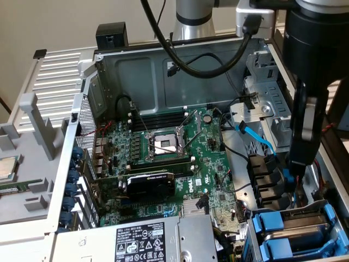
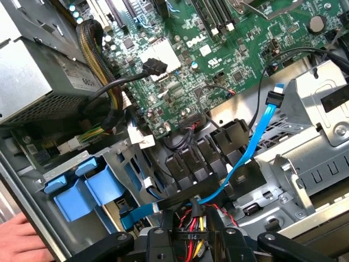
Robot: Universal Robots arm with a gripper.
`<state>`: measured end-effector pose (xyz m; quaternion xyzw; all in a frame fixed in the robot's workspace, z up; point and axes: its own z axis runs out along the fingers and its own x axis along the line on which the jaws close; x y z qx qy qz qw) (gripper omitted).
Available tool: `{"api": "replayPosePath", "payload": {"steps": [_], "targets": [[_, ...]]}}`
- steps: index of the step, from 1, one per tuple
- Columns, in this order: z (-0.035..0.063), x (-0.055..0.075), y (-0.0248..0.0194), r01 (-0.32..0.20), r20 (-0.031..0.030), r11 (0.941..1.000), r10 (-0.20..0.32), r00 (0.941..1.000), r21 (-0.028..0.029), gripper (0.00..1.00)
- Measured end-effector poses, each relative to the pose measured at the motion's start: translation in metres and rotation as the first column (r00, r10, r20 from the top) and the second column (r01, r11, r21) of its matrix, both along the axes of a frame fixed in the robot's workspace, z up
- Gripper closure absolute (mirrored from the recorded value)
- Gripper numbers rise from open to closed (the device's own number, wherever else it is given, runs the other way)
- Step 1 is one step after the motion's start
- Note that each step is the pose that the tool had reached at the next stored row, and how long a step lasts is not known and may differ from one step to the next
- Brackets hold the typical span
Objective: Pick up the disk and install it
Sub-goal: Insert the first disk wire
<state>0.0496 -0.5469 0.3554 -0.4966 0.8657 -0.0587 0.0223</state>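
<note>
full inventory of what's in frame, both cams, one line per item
computer case: 1, grey metal, open, centre
motherboard: 1, green, inside the case
processor socket: 1, silver, mid-motherboard
graphics card: 1, black, on the motherboard
power supply: 1, silver, labelled, case's near edge
drive carriers: 2, blue handles, bay beside the power supply
data cable: 1, light blue, inside the case, exterior view's right
black cables: several, looping into the case
tray: 1, grey, exterior view's left, outside the case
processor chip: 1, silver, on the tray
hand: 1, person's, case edge near the carriers
arm: 1, silver and black, above the case
gripper: 1, black, inside the case, exterior view's right
</note>
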Motion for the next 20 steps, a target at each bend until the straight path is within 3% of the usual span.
{"api": "replayPosePath", "payload": {"steps": [2,4,8,9,16,20], "targets": [[0.0007,-0.0005,0.0,0.0,0.0064,0.9999,0.0,1.0,-0.0139,0.65],[0.0016,-0.0011,0.0,0.001,0.0135,0.9997,0.0,0.9999,-0.0242,0.65],[0.0019,-0.0028,0.0001,0.002,0.0311,0.9994,-0.001,0.9995,-0.0346,0.65],[0.0017,-0.0033,0.0002,0.002,0.0332,0.9993,-0.001,0.9994,-0.0365,0.65],[0.0002,-0.0062,0.0013,0.006,0.0353,0.9986,-0.004,0.9994,-0.0535,0.65],[-0.0012,-0.0068,0.0024,0.01,0.039,0.9983,-0.008,0.9992,-0.0581,0.65]]}}
